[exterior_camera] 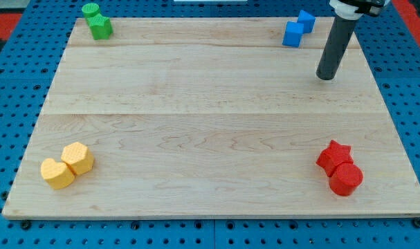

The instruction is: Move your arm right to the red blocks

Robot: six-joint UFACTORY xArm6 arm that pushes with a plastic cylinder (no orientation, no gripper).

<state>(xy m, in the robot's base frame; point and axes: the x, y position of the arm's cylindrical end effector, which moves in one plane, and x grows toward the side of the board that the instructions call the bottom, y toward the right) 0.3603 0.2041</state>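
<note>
Two red blocks touch each other near the view's bottom right: a red star and, just below it, a red cylinder. My tip rests on the wooden board in the upper right, well above the red blocks and a little to their left. It touches no block. The nearest blocks to my tip are the blue ones, to its upper left.
Two blue blocks sit together at the view's top right. Two green blocks sit at the top left. A yellow hexagon and a yellow heart-like block touch at the bottom left. Blue pegboard surrounds the board.
</note>
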